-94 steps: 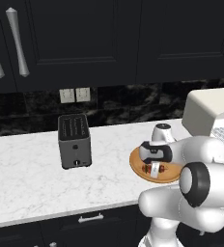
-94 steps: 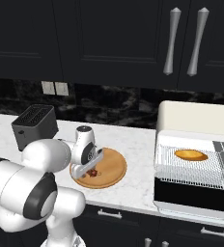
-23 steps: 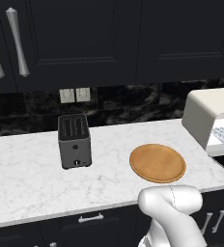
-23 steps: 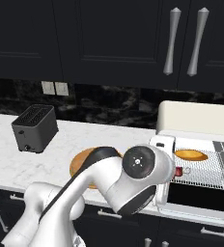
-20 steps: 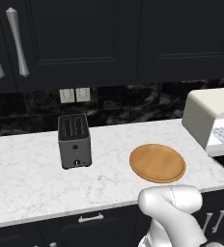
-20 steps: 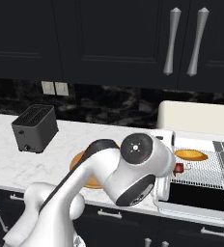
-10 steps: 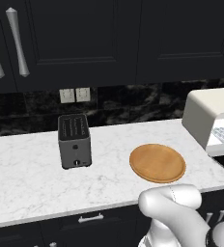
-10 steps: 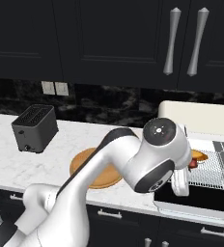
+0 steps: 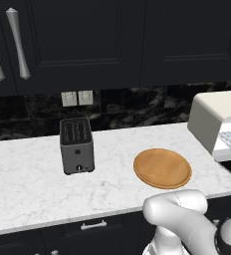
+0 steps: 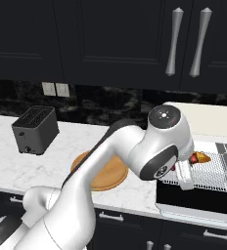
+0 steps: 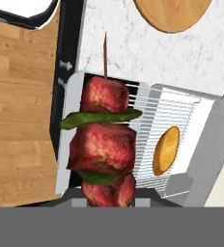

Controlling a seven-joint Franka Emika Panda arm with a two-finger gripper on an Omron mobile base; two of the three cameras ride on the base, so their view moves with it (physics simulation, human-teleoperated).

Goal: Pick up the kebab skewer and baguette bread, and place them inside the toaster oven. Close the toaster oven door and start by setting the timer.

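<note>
Kebab skewer (image 11: 105, 144) is clamped in the closed gripper (image 10: 184, 174) and hangs over the pulled-out rack of the toaster oven (image 10: 211, 128), just beside the baguette bread (image 11: 165, 150) already on that rack.

Risks: the skewer may be dropped short, onto the lowered toaster oven door (image 10: 196, 201); the bread may be knocked by it.

Count: one skewer, one baguette, one round wooden plate (image 9: 162, 168), one slot toaster (image 9: 76, 145).

The slot toaster (image 9: 76, 145) stands left of the wooden plate (image 9: 162, 168); right of that, the toaster oven (image 9: 218, 121) with the baguette bread (image 11: 165, 150) on its rack (image 11: 168, 116).
</note>
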